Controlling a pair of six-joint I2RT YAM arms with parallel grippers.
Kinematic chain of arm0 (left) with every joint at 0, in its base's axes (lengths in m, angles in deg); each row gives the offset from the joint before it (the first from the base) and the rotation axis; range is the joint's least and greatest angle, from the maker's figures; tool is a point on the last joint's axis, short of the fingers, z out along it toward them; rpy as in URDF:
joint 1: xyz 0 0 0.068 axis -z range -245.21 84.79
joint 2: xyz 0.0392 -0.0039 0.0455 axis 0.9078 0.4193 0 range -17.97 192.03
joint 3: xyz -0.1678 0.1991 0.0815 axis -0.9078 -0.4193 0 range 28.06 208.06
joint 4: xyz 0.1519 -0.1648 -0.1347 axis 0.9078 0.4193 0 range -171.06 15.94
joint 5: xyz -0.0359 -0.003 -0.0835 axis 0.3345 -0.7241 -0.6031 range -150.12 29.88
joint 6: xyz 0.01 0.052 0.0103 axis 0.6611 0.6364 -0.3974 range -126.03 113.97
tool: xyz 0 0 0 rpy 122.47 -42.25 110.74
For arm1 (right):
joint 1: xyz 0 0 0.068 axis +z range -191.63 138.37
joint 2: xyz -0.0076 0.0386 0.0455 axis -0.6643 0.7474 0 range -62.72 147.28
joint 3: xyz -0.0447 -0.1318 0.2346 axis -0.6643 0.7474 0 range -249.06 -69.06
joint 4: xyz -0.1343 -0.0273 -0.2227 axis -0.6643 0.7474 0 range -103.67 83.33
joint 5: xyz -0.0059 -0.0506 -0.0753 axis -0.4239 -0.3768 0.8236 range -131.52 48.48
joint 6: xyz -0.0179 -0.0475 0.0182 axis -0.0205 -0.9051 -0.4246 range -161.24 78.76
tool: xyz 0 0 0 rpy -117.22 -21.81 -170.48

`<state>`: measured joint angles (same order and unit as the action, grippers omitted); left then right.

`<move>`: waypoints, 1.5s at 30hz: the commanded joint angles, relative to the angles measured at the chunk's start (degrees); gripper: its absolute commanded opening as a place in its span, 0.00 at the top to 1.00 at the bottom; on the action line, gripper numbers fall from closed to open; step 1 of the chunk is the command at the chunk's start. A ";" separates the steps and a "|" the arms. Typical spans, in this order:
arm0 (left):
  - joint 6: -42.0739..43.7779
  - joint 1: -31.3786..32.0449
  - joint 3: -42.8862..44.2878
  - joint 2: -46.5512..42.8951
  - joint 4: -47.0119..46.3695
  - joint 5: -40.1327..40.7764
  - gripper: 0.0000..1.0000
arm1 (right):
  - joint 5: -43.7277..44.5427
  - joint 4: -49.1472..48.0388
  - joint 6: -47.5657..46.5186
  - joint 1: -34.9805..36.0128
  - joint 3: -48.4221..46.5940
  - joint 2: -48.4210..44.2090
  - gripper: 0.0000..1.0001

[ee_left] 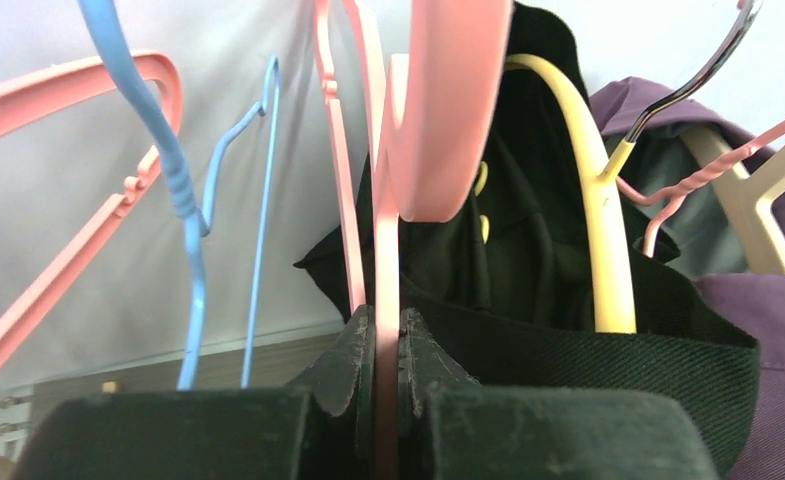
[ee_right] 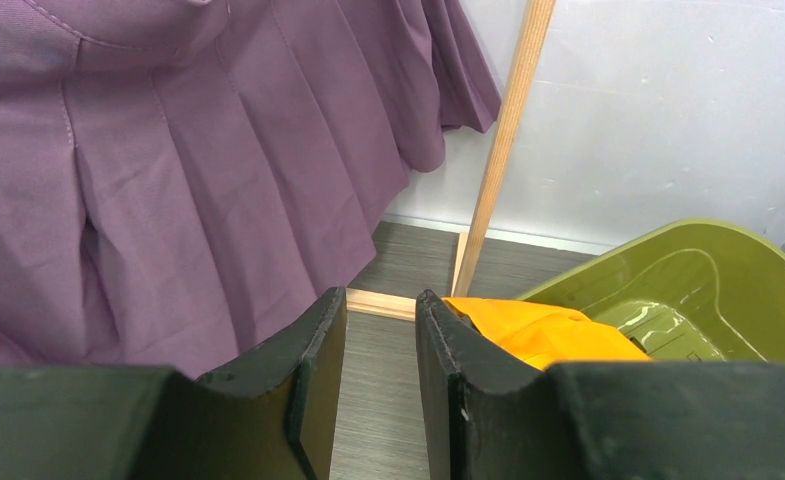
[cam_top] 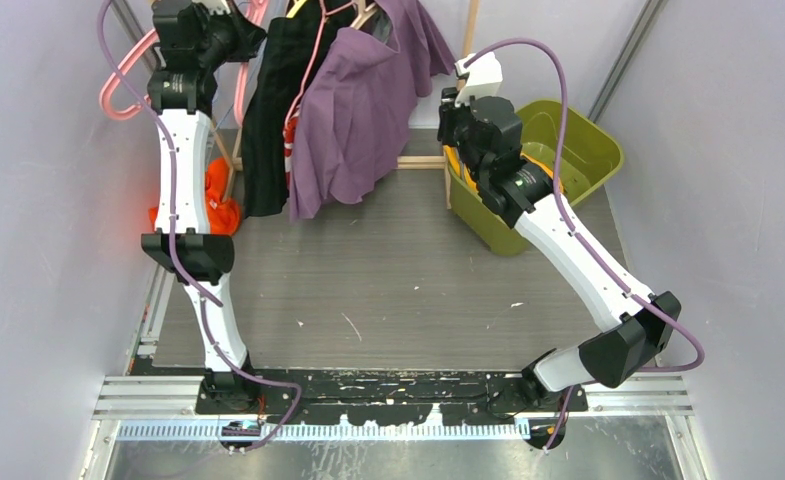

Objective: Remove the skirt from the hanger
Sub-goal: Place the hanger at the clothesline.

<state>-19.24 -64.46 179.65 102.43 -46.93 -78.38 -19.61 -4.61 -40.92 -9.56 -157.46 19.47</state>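
**Q:** Left to centre?
**A:** The left gripper point(ee_left: 386, 320) is clamped on a pink hanger point(ee_left: 386, 260). A blue hanger point(ee_left: 193, 200) crowds it. The skirt point(cam_top: 353, 120) hangs on the wooden rack point(ee_right: 503, 140) beside a black garment point(cam_top: 273, 110).
**Q:** Right, and the risk?
**A:** The right gripper point(ee_right: 380, 310) is part-open, empty, beside the skirt. Pulling may snag neighbouring hangers.

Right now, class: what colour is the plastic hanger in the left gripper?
Pink plastic hanger, clearest in left wrist view.

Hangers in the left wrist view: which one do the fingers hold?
The pink hanger whose thin bar runs straight down between the left gripper's shut fingers. The blue hangers and the yellow hanger hang apart from the fingers.
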 commanded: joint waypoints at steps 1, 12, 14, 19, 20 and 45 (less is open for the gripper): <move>-4.26 2.39 4.65 4.65 -13.72 -2.51 1.00 | 0.66 -2.29 -0.47 -0.36 -1.90 -1.48 0.63; -11.24 2.03 5.47 8.47 -21.64 0.58 1.00 | 1.30 -1.85 -1.04 -1.26 -1.35 -2.39 0.63; -12.65 1.81 5.47 8.99 -23.23 1.45 1.00 | 1.29 -1.85 -0.95 -1.44 -1.37 -2.41 0.63; -17.77 0.78 6.33 11.19 -27.81 4.64 1.00 | 1.28 -1.72 -0.93 -1.79 -1.42 -2.56 0.63; -18.34 0.58 6.57 11.59 -28.32 5.35 1.00 | 1.29 -1.64 -0.93 -1.88 -1.56 -2.52 0.63; -21.50 -1.64 5.35 13.85 -35.22 12.85 0.77 | 0.29 -0.53 -0.32 -2.29 -2.61 -1.19 0.63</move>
<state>-45.69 -63.89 185.64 112.57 -70.34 -77.18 -19.35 -3.28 -41.32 -11.65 -157.52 19.41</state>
